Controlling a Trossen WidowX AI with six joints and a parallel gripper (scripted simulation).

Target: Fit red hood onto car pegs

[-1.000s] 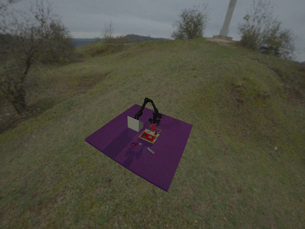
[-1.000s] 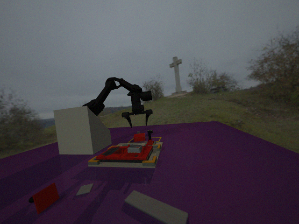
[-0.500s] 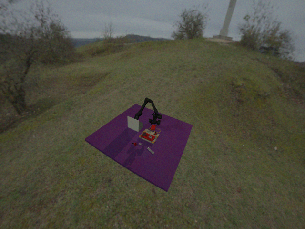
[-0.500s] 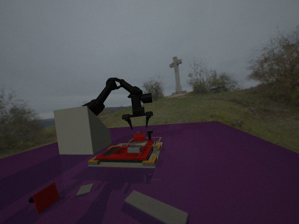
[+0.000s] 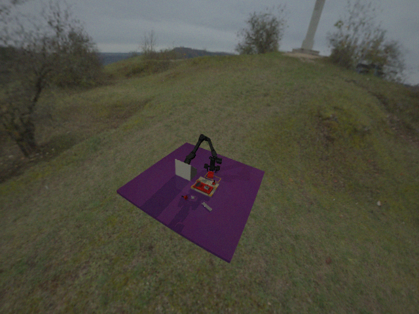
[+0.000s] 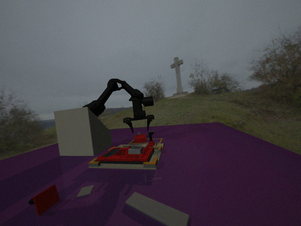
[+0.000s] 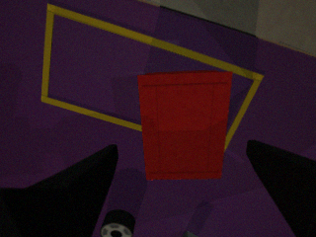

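Observation:
The red hood (image 5: 210,174) (image 6: 140,138) (image 7: 185,123) lies on the table behind the jig, roof up, partly over a yellow outline (image 7: 99,23). My gripper (image 5: 212,171) (image 6: 140,132) (image 7: 181,148) is open and empty above the hood, with the fingers pointing down. In the wrist view the hood shows between and ahead of the fingertips. The red chassis (image 6: 119,157) sits in the pale jig (image 6: 126,166) with the grey engine block (image 5: 206,187) (image 6: 135,150) on its deck. The pegs are too small to tell, and the hood's corner holes do not show.
A large pale block (image 5: 182,169) (image 6: 74,133) stands left of the jig. A black post on a red base (image 6: 151,137) stands by the jig's back right. A wheel (image 7: 118,222) lies near the left finger. A red plate (image 6: 47,199), a small tile (image 6: 85,190) and a grey bar (image 6: 158,209) lie in front.

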